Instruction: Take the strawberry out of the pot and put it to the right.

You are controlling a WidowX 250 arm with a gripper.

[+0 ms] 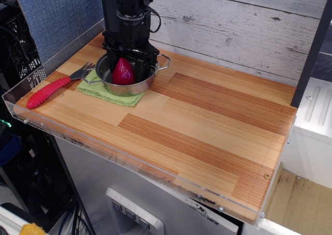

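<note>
The strawberry (123, 73), a glossy dark-red cone, stands tip up inside the small shiny steel pot (136, 86) at the back left of the wooden board. My black gripper (125, 69) has come straight down into the pot. Its fingers stand on the left and right of the strawberry, close to its sides, with the jaws open. I cannot tell whether the fingers touch the strawberry. The gripper body hides the back of the pot.
The pot sits on a folded green cloth (106, 94). A red-handled fork (49, 90) lies to its left. A clear plastic lip (129, 165) edges the board. A grey plank wall (233, 22) stands behind, and bare wooden board (207, 121) stretches to the right.
</note>
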